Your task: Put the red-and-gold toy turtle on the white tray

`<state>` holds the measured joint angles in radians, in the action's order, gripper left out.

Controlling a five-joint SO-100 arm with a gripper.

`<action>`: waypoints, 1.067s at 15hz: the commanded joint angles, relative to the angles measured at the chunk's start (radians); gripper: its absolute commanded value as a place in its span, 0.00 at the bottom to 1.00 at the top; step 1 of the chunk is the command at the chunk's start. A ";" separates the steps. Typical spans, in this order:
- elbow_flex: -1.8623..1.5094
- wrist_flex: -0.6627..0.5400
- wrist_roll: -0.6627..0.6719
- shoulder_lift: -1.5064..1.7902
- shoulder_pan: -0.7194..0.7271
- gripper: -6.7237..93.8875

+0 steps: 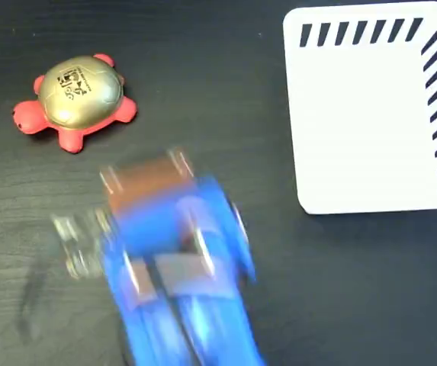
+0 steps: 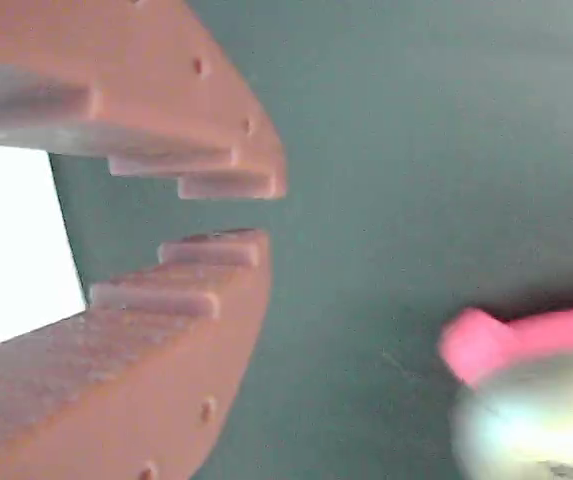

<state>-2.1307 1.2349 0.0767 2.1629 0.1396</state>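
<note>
Under my gripper there is only the dark table (image 1: 226,91), a near-black top with faint wood grain, spreading out on every side of me in the fixed view. In my wrist view the same top (image 2: 416,150) fills the background beyond my fingers, blurred and greenish-grey.

You see the table (image 1: 226,99) as dark wood-look board – fine grain lines, matt, almost no shine. The red-and-gold toy turtle (image 1: 75,101) has a glossy, metallic-looking gold shell that catches the light, while its red head and feet look smooth and softer, like rubber or foam. The white tray (image 1: 363,122) is flat, smooth and matt, with slots cut through its raised sides. The arm (image 1: 176,282) looks like blue plastic. The gripper (image 2: 228,213) fingers (image 2: 206,150) are orange-brown plastic – matt, slightly grainy, with stepped ridges.
</note>
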 commanded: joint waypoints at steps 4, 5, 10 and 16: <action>0.894 0.310 0.095 -0.747 0.038 0.06; 0.973 0.310 0.095 -0.813 0.041 0.06; 1.077 0.314 0.164 -0.953 0.061 0.46; 1.114 0.379 0.213 -1.069 0.080 0.77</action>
<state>-1.0861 1.6015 0.2746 1.0753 0.2056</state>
